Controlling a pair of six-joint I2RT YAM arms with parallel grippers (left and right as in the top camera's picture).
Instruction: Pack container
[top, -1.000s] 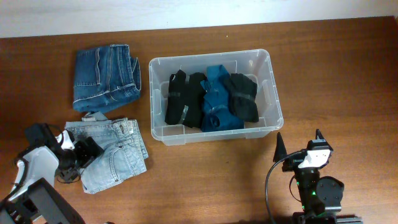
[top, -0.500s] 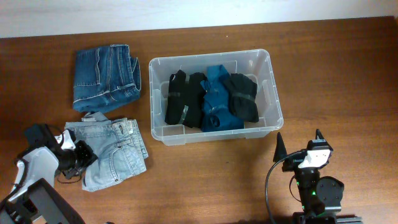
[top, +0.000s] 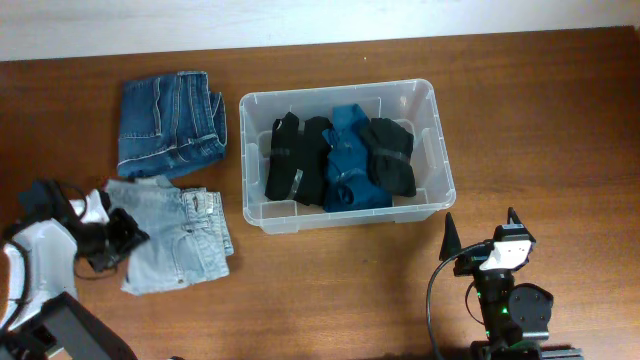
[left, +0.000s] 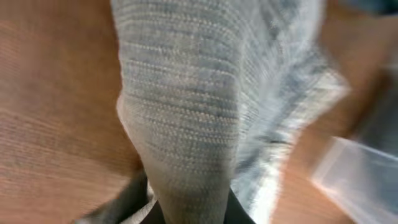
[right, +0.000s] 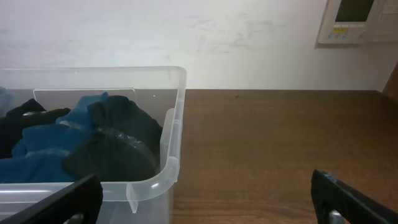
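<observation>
The container (top: 345, 222) sits mid-table with black and blue clothes (top: 340, 160) already inside. At ten o'clock the dark jeans (top: 170, 125) lie untouched. The left tool (top: 118, 235) clenches the light jeans (top: 185, 245) at eight o'clock, while the right tool (top: 480, 220) gapes idle at five o'clock.

clear container (top: 340, 218) | dark blue jeans (top: 170, 125) | pale jeans (top: 185, 245)

No legible text; wall panel (right: 362, 20) bears markings, perhaps labels, too small.
</observation>
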